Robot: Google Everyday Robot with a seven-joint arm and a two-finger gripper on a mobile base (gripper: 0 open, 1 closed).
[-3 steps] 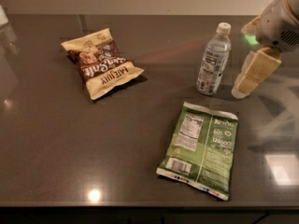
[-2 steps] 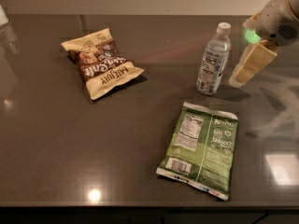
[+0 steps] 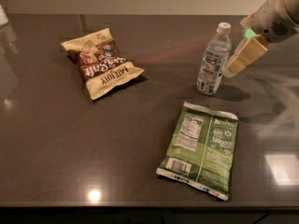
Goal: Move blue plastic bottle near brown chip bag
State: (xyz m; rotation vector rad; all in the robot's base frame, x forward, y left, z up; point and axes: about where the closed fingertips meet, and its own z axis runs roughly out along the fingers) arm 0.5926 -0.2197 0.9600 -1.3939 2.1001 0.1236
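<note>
The blue plastic bottle (image 3: 213,59) stands upright on the dark countertop (image 3: 70,139), right of centre, with its white cap on. The brown chip bag (image 3: 100,63) lies flat at the upper left, well apart from the bottle. My gripper (image 3: 244,56) hangs from the arm at the upper right, just right of the bottle and close beside it at about mid-height. Only its cream-coloured outer side shows.
A larger green bag (image 3: 203,148) with a white nutrition label lies flat in front of the bottle, toward the near edge. A pale object (image 3: 3,16) shows at the far left edge. The counter's front edge runs along the bottom.
The gripper has stayed at about the same height and shifted left toward the bottle. The bottle and both bags have not moved.
</note>
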